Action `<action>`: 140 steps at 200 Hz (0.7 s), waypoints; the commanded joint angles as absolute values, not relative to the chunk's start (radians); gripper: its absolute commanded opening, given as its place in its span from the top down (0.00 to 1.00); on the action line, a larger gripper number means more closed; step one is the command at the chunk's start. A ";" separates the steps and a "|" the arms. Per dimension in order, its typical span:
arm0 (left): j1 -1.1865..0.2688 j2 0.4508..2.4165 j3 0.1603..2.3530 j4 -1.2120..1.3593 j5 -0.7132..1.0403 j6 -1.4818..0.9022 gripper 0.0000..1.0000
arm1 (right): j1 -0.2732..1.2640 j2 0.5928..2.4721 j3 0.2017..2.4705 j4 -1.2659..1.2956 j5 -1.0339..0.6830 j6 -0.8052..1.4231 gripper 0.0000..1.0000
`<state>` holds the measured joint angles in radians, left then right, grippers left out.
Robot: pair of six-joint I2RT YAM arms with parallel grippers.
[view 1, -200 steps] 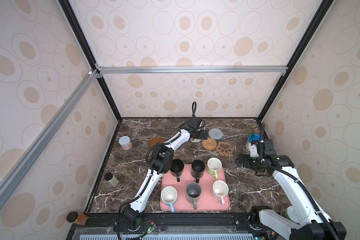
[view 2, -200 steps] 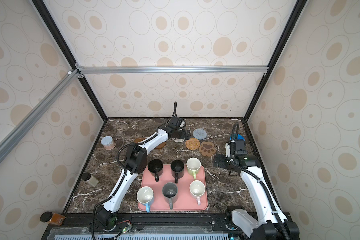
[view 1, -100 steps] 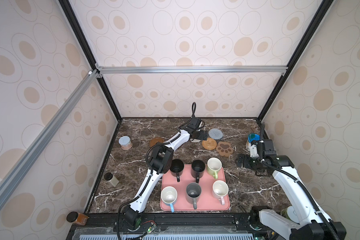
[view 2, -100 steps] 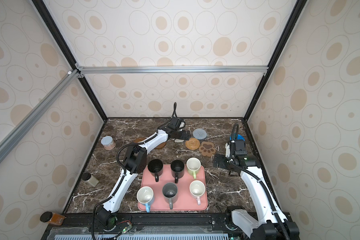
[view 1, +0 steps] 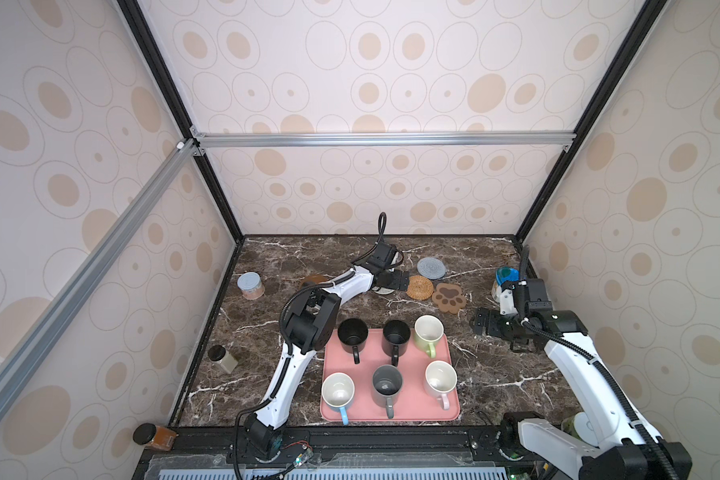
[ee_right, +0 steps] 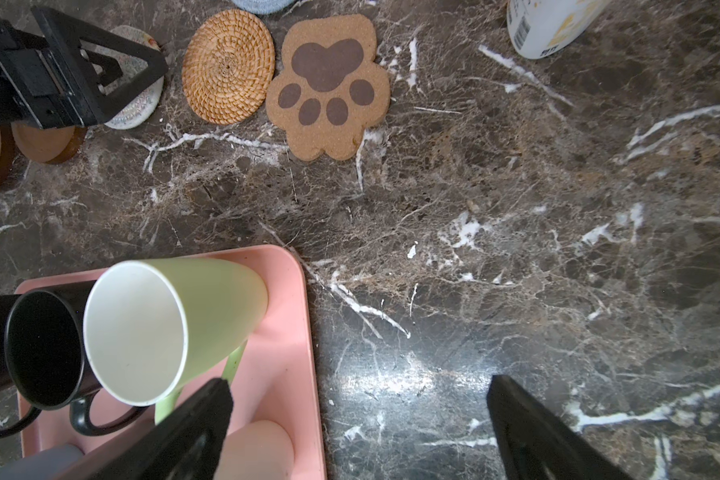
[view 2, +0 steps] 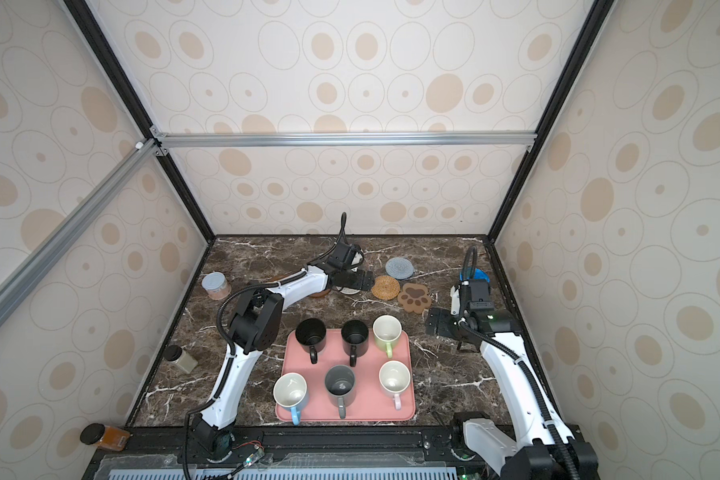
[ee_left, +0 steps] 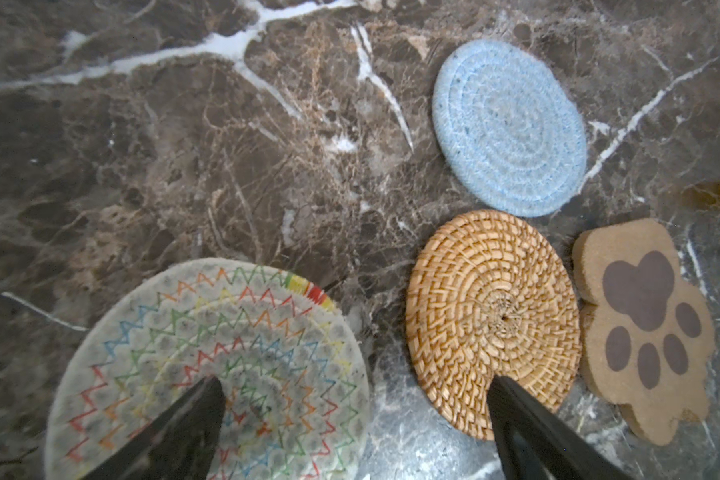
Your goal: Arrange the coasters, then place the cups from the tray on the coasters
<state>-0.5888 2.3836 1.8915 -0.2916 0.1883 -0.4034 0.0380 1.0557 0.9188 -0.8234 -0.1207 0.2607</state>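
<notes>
The left gripper (ee_left: 356, 382), spread wide and empty, is hanging over the cream coaster (ee_left: 208, 353) and rattan coaster (ee_left: 491, 320) near the table's (view 1: 267, 257) back edge. Its wrist view is showing the cream one's coloured zigzags, lost in both top views. The right gripper (ee_right: 358, 382), likewise spread, is hovering off the tray's (view 1: 412, 411) right edge. Only the top views are showing all six cups (view 1: 386, 384) sitting on the tray.

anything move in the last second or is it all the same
Only the left arm moved, shifting its gripper a little. The left gripper is open as before above the cream woven coaster and the rattan coaster. The right gripper is open over the table beside the tray. All six cups are on the tray.
</notes>
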 commanded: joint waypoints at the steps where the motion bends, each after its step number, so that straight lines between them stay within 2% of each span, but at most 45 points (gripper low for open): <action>1: -0.611 2.391 1.846 -0.368 0.198 -0.402 0.00 | 0.033 1.060 0.908 -0.829 -0.123 0.258 0.00; 140: -0.645 2.363 1.811 -0.348 0.201 -0.422 0.00 | 0.032 1.049 0.905 -0.831 -0.120 0.254 0.00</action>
